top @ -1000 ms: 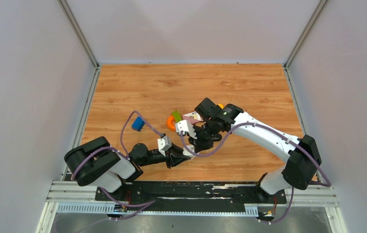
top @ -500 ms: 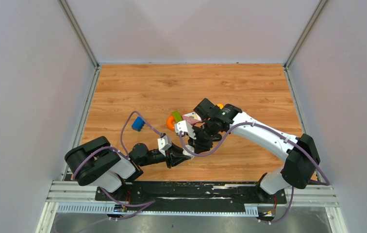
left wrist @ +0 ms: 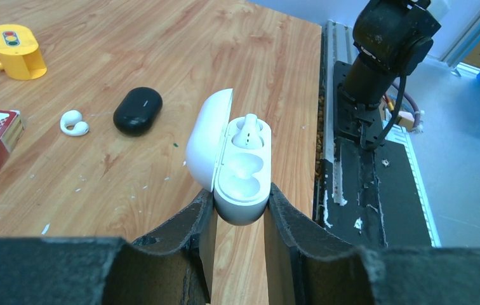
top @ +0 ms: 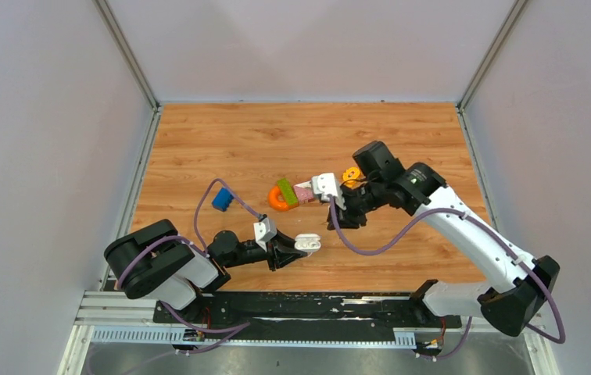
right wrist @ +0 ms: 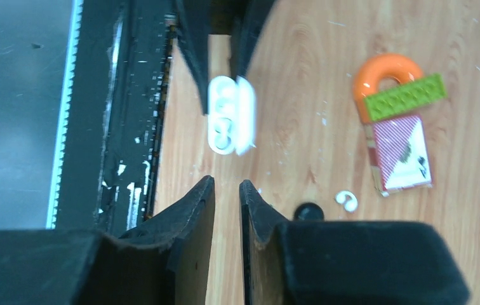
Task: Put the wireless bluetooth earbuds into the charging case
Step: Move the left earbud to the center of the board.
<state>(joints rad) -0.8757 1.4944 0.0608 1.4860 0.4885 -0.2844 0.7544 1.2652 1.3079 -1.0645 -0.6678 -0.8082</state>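
Left gripper (left wrist: 236, 216) clamps the open white case (left wrist: 234, 162), seated earbud (left wrist: 248, 130) inside, at the table's (left wrist: 161, 38) near edge. Closed black case (left wrist: 138, 110) and loose earbud (left wrist: 73, 123) lie nearby. Right gripper (right wrist: 226, 185) slightly parted, empty.

One white case (left wrist: 240, 187), one black case (left wrist: 138, 110), two white earbuds (left wrist: 73, 123), one orange ring (right wrist: 382, 66)

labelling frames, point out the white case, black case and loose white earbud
white case (left wrist: 242, 202), left wrist view, front of base
black case (left wrist: 138, 110), left wrist view, middle of top
loose white earbud (left wrist: 75, 128), left wrist view, curved body
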